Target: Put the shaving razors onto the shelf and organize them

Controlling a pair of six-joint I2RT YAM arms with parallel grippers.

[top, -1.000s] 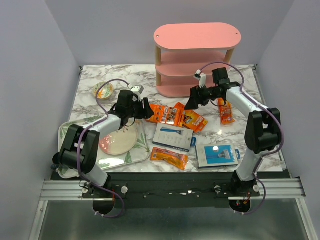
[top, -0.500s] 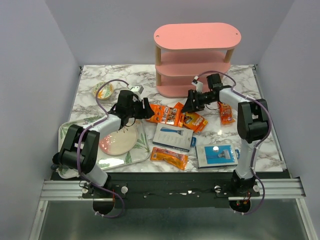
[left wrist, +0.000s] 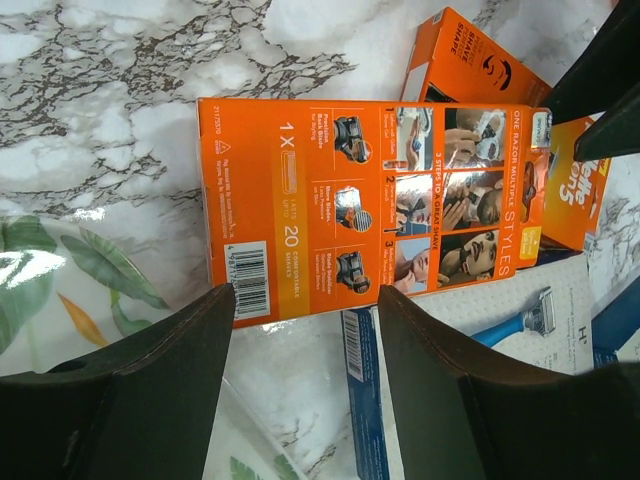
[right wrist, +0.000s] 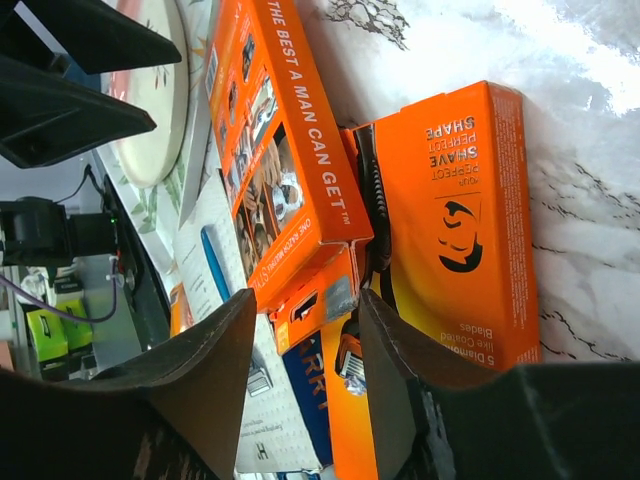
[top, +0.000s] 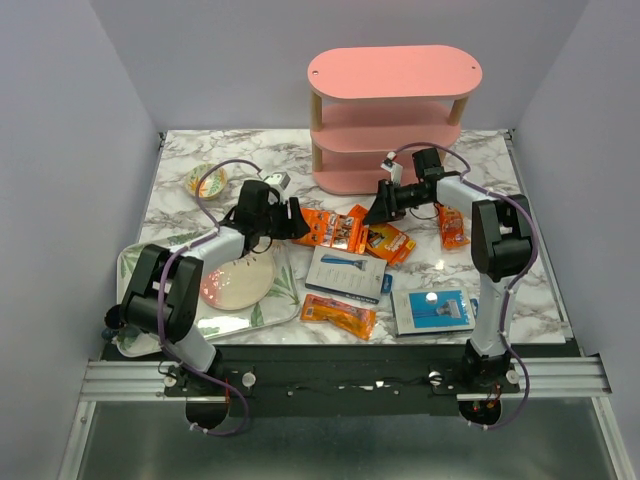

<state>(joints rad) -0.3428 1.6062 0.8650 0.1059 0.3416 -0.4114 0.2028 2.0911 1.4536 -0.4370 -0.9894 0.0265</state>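
Presently the orange razor pack (left wrist: 370, 200) lies flat between both tools. The left gripper (left wrist: 305, 300) stands open astride its barcode end. The right gripper (right wrist: 305, 310) straddles the far end; whether it pinches, I cannot tell. Grasping seems in hand; next comes one firm pinch, then a lift to the shelf (top: 390, 130) beyond.

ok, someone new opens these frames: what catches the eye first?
First the tall pink shelf at the back of the marble table, with no pack showing on its tiers. Then the bright heap of orange razor packs mid-table, with the left gripper and the right gripper at opposite ends of it, jaws apart.
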